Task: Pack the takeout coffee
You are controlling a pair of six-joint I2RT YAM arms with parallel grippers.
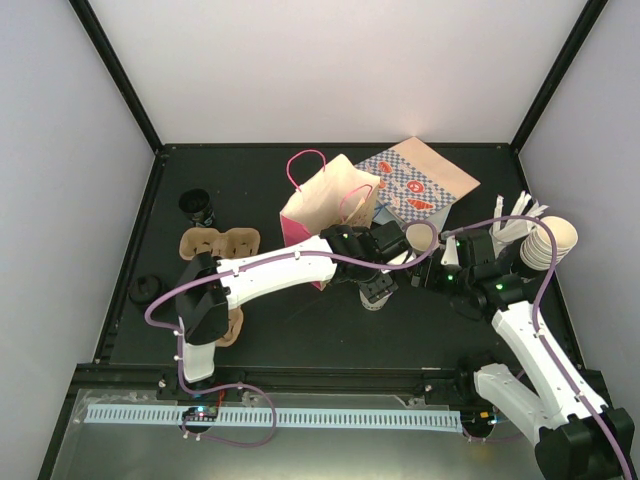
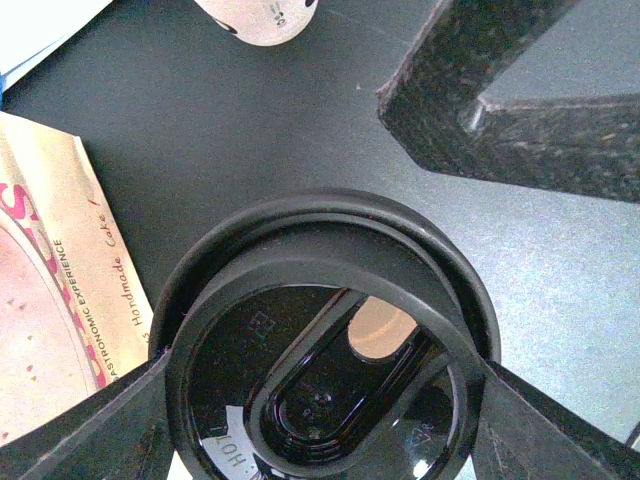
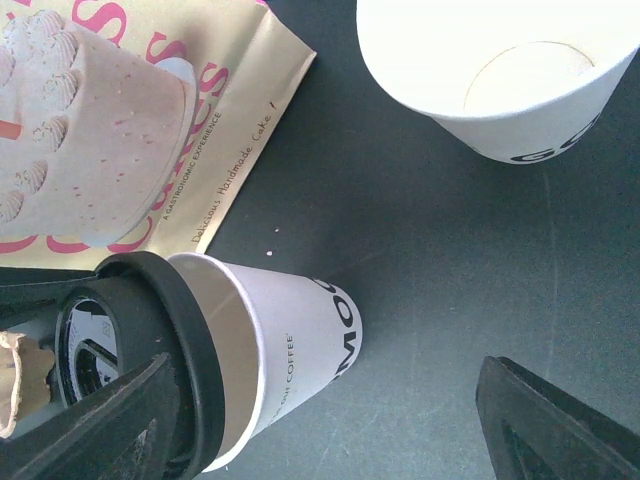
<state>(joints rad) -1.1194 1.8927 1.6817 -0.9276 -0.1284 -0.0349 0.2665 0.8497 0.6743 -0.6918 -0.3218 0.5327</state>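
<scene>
Left tool (image 2: 325, 425) is gripping the black lid (image 2: 330, 300) by its rim, one finger pressing in on each side. So it's spread pretty wide, but it's closed on that lid. The takeout coffee cup (image 3: 295, 345) is sitting right under that tool on the dark surface (image 3: 420, 260). The lid is resting tilted across its mouth, and a bit of the tan inside is showing past the lid's edge. Can't tell whether the lid is snapped on anywhere.

Right tool (image 3: 325, 400) is hanging wide open with nothing in it, just beside the cup and pointing at its printed side. A second white cup (image 3: 500, 80) is standing a little beyond the right tool, top open, apart from the one getting the lid. The pink bag (image 1: 315, 210) is standing just past the left tool, on its far side.
</scene>
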